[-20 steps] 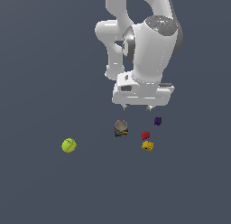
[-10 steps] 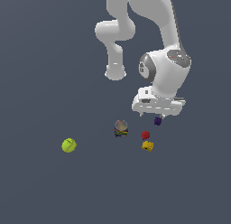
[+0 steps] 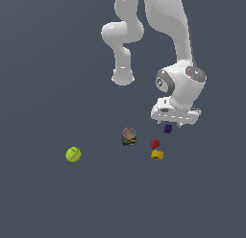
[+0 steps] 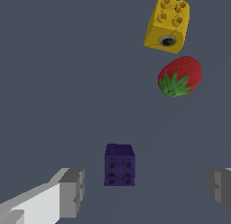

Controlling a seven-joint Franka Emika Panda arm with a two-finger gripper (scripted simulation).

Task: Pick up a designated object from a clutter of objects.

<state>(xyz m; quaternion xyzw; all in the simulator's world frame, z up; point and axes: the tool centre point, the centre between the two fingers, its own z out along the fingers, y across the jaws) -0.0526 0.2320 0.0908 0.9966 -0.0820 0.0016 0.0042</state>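
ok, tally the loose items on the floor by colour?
Purple: 1, block
Yellow: 1, block
Red: 1, strawberry
Yellow-green: 1, ball
Multicoloured with grey top: 1, piece
Total: 5

Dark slate-grey ground [image 3: 43, 64]

A flat, matte surface of one even blue-grey tone reaches every border of the exterior view; in the wrist view the same ground [image 4: 54, 60] fills the whole background, seen from close above, in the same plain colour with only very slight shading across it
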